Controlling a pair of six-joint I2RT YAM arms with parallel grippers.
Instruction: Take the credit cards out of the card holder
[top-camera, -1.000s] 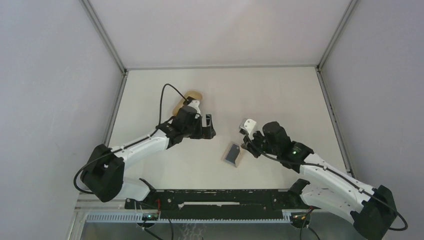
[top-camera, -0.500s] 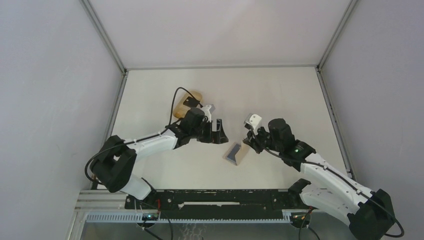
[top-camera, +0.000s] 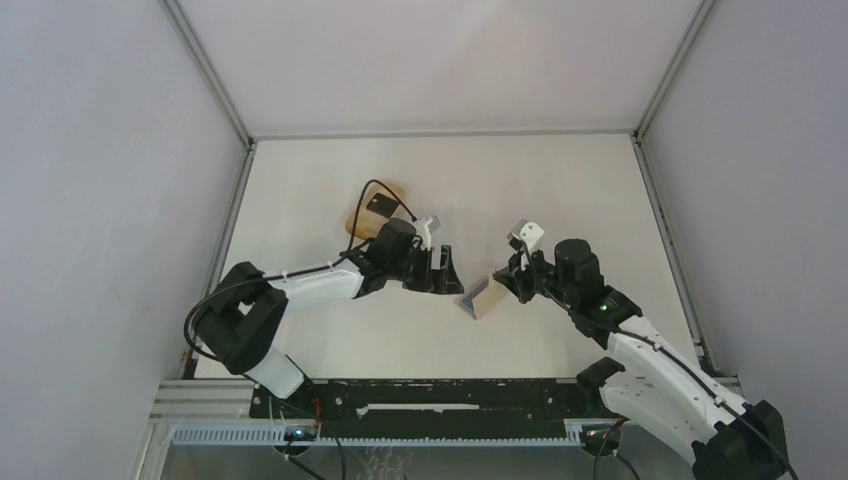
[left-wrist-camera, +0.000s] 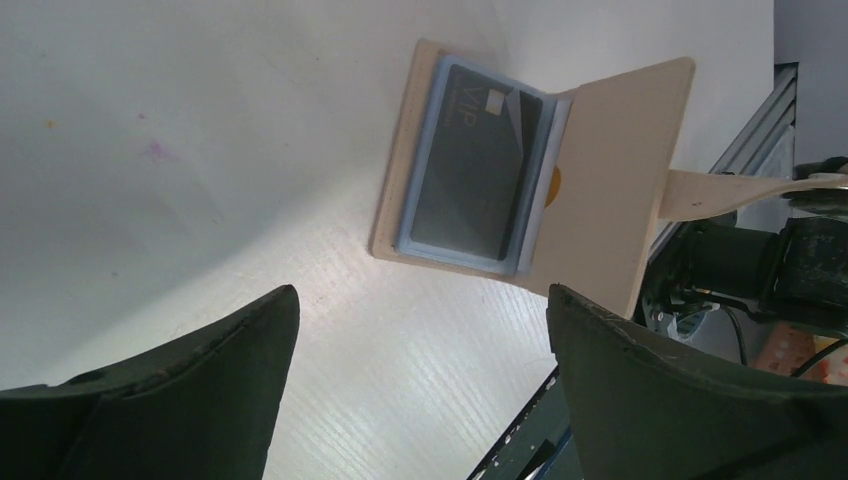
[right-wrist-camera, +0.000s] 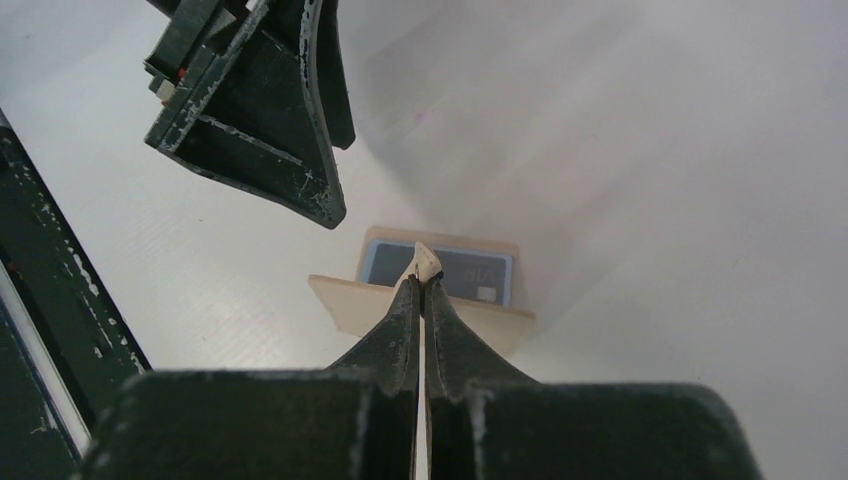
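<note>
White tabletop (top-camera: 560, 190), grey walls (top-camera: 100, 200) all round. You've got the card holder (top-camera: 483, 297) near table centre, btwn the two grippers, base flat on the surface, flap (left-wrist-camera: 612, 170) lifted like a book cover. Your right gripper (right-wrist-camera: 424, 285) is pinched tight on the flap's small tab (right-wrist-camera: 426, 262), holding it up. In the L wrist view the holder's long axis runs up-down the picture, slightly tipped, w/ the hinge on the right long edge and the mouth facing the left gripper (left-wrist-camera: 420, 295). Overhead view is too small to fix the axis. Contents: credit cards (left-wrist-camera: 470, 170) seated in the base, light blue edges w/ a dark grey "VIP" card on top, lettering at the upper end. Left gripper hangs just beside the holder, jaws spread wide, nothing in them. Oval tan tray (top-camera: 395, 189) sits behind the left arm; a dark flat item (top-camera: 378, 206) lies in it, ID not possible.
</note>
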